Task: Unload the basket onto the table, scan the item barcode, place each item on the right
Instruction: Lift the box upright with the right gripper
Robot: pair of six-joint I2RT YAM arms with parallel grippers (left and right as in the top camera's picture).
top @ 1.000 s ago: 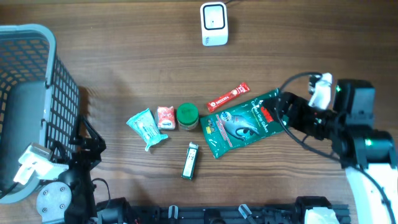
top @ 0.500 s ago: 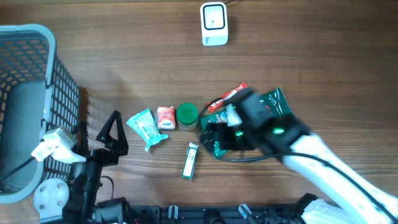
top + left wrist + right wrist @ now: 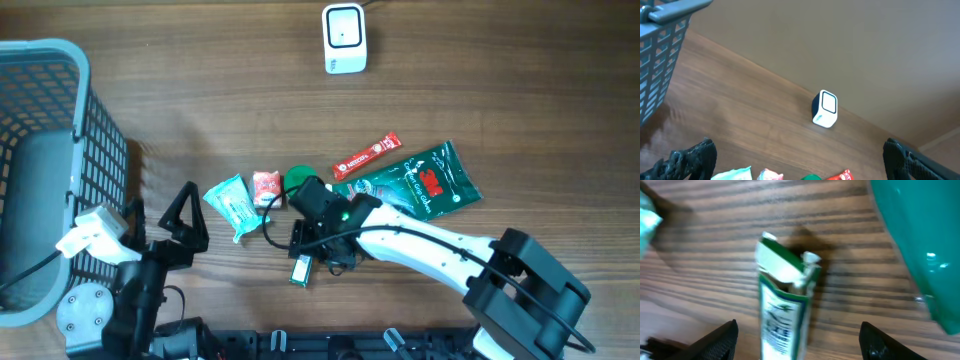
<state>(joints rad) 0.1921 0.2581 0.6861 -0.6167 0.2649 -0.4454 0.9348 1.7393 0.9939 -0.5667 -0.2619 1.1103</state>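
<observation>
Seen from above, the right arm blocks a fair bit. It covers part of the green jar (image 3: 297, 177) and the top end of the little green-and-white box (image 3: 302, 268). That box lies on the tabletop (image 3: 480, 80), low in the middle of the frame, just below the jar.

In the wrist view the right end effector (image 3: 797, 330) has its fingers spread, one on each side of the box, and neither is touching it. The box's top flap is open, and its print is too blurry to read.

The left end effector (image 3: 796, 150) is wide apart too, with just the fingertips showing at the bottom corners.

The red stick packet (image 3: 366, 156) and the green bag (image 3: 420, 185) have lettering too small to read. The white scanner (image 3: 344, 38) sits top centre.
</observation>
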